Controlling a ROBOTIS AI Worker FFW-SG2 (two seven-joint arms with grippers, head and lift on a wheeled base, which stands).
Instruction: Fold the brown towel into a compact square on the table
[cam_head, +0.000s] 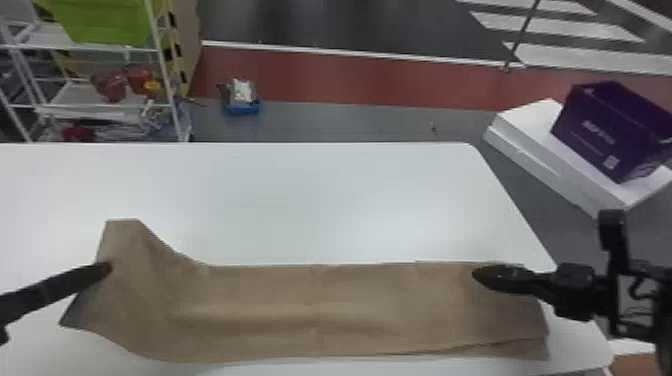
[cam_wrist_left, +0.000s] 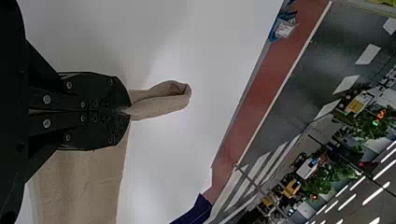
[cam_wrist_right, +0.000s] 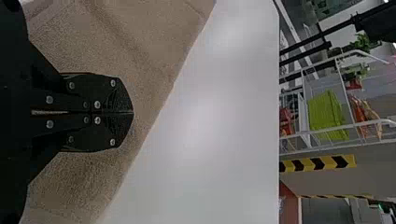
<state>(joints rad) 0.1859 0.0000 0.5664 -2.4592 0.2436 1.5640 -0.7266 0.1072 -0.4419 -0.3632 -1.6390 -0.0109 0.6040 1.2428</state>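
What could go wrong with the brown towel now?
The left tool pinches the brown towel near one end, and that bit could slip out. At the other end, a lower layer pokes out along the near edge, so the square might turn out crooked. The towel also looks wavy, so wrinkles might get folded in.

My fingers are black, the towel is brown, the table white, the box purple, the strip yellow-and-black chevrons.

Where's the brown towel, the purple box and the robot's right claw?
Brown towel (cam_head: 320, 305), head view, its long middle.
Purple box (cam_head: 592, 137), head view, its side.
Right claw (cam_wrist_right: 131, 112), right wrist view, between its tips.
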